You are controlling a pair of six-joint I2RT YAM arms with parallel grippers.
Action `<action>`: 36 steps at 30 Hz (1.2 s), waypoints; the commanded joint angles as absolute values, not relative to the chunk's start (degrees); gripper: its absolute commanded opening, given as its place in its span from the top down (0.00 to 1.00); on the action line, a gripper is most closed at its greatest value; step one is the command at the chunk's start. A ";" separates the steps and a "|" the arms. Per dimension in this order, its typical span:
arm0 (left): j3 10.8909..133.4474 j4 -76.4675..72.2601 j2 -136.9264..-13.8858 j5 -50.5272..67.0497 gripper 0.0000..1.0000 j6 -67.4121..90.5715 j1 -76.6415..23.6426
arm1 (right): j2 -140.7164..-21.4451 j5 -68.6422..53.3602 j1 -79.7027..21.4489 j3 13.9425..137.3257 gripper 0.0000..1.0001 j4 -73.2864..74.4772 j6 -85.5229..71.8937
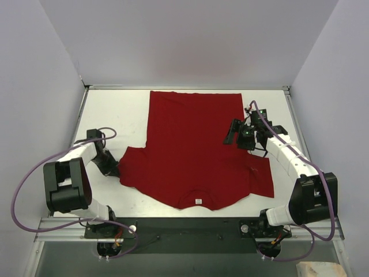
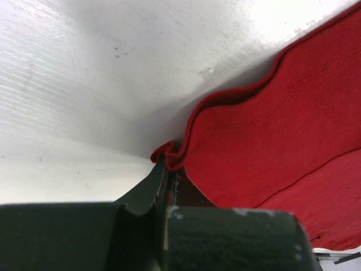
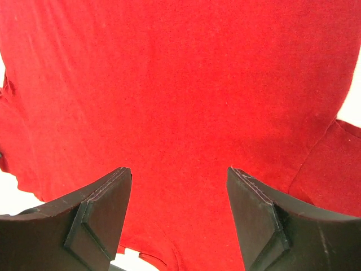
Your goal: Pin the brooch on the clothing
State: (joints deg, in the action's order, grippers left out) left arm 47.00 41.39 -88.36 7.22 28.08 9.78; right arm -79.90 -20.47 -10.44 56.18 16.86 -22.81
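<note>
The red T-shirt (image 1: 190,144) lies flat on the white table, collar toward the near edge, with its small white label (image 1: 199,201) showing. My left gripper (image 1: 114,169) is at the edge of the shirt's left sleeve. In the left wrist view the gripper (image 2: 167,169) is shut on the bunched sleeve hem (image 2: 169,153), with the shirt (image 2: 282,130) spreading to the right. My right gripper (image 1: 235,137) hangs over the shirt's right side. In the right wrist view it (image 3: 179,180) is open and empty above the fabric (image 3: 180,84). I cannot make out a brooch in any view.
The white table (image 1: 115,115) is enclosed by pale walls at the back and both sides. A metal rail (image 1: 184,222) with the arm bases runs along the near edge. Purple cables (image 1: 23,179) loop beside each arm.
</note>
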 commanded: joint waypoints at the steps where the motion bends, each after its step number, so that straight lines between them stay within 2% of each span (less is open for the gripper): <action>1: 49.73 41.91 -87.02 6.86 1.00 27.07 9.23 | -78.05 -21.27 -10.02 55.81 0.31 17.23 -21.89; 6: 56.59 43.94 -80.87 9.49 1.00 26.98 5.55 | -79.01 -21.97 -10.02 55.99 0.31 17.05 -22.06; 9: 61.51 42.20 -78.84 11.07 1.00 29.26 0.19 | -79.45 -22.15 -10.11 56.07 0.31 17.05 -22.15; 10: 62.65 41.23 -78.66 11.07 1.00 31.01 -5.48 | -79.37 -22.24 -10.11 56.07 0.31 17.05 -22.24; 19: 72.68 29.62 -89.81 15.47 1.00 37.96 -27.49 | -79.98 -22.06 -10.11 55.90 0.31 17.05 -22.41; 20: 73.56 29.79 -92.35 15.64 0.97 37.88 -28.73 | -79.98 -22.15 -10.11 55.90 0.31 17.14 -22.41; 22: 75.06 30.67 -94.04 15.12 0.81 37.45 -30.67 | -79.81 -22.06 -10.11 55.64 0.31 17.14 -22.33; 23: 75.15 30.67 -94.74 15.12 0.69 37.01 -30.85 | -79.72 -22.06 -10.11 55.63 0.31 17.31 -22.32; 26: 74.97 31.46 -93.70 14.07 0.55 35.60 -30.76 | -79.80 -22.06 -10.11 55.28 0.31 17.23 -22.32; 27: 74.80 32.51 -93.17 13.19 0.43 35.42 -30.50 | -80.07 -22.15 -10.19 55.28 0.31 17.23 -22.24; 30: 72.08 33.74 -89.57 10.03 0.35 34.54 -28.22 | -80.68 -22.50 -10.37 55.37 0.31 17.23 -22.15; 34: 66.37 36.99 -84.48 7.39 0.35 32.97 -20.41 | -81.56 -22.76 -10.98 55.98 0.31 17.31 -21.89; 36: 65.22 42.33 -84.02 1.95 0.35 31.21 -18.73 | -82.26 -22.94 -11.51 56.25 0.31 17.40 -21.62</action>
State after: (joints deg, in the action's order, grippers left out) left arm 67.46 34.48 -87.57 10.22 34.61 -23.44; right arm -80.79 -21.93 -10.66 55.79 16.91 -22.46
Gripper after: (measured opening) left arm 0.650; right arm 0.688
